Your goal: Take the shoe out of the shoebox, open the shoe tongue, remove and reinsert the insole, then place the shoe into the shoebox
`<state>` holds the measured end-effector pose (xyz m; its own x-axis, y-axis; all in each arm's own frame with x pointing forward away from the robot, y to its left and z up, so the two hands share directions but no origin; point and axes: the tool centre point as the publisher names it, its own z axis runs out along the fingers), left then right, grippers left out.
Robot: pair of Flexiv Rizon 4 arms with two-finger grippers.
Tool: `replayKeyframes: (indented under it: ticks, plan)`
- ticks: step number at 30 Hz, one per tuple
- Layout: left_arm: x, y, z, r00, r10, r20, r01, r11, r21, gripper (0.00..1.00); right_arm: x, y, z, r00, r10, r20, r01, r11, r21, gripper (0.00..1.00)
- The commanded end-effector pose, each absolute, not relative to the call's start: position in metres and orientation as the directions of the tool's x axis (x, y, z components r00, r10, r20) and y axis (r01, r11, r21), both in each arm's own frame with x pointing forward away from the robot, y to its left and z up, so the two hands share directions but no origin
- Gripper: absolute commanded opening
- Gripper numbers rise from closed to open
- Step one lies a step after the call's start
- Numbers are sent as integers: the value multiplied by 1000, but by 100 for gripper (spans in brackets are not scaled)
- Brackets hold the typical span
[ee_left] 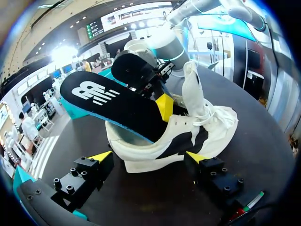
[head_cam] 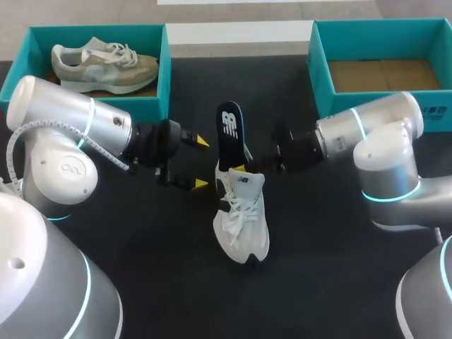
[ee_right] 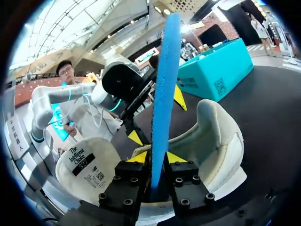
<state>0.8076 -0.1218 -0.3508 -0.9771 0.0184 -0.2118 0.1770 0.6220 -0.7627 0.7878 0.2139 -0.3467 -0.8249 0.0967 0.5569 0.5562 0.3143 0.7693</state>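
Note:
A white shoe [head_cam: 244,226] lies on the black table, with its heel pointing away from me. A black insole [head_cam: 229,131] with a blue underside stands half out of the heel opening. My right gripper [head_cam: 244,168] is at the shoe's collar. In the right wrist view its fingers [ee_right: 138,157] stand on either side of the insole [ee_right: 164,84], slightly open and not shut on it. My left gripper [head_cam: 201,164] stands open just left of the shoe. In the left wrist view its yellow tips straddle the shoe's heel [ee_left: 155,150] without touching.
A teal shoebox [head_cam: 164,70] at the back left holds a grey shoe [head_cam: 106,67]. A second teal shoebox [head_cam: 318,63] at the back right holds nothing but its cardboard floor. Bare black tabletop lies in front of the white shoe.

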Motion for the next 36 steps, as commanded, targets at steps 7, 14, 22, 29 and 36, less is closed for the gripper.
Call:
replayKeyframes:
  ticks: [7,14,22,29,36]
  plan:
    - [807,-122,-351,-977,19,-211,177,624,-761,100,821,213,-330,-863,71,501,491,352,797,33]
    - [807,-122,-351,-977,19,-211,177,624,-761,100,831,208,-333,-858,44,511,490,368,791,5]
    - [807,-122,-351,-977,19,-211,177,624,-761,100,810,210,-349,-814,19,581,543,382,748,0]
    - [807,-122,-351,-977,19,-211,177,624,-761,100,783,210,-360,-763,31,645,608,375,700,0]
    - [807,-122,-351,-977,19,-211,177,624,-761,100,794,209,-349,-784,39,620,583,390,713,28]
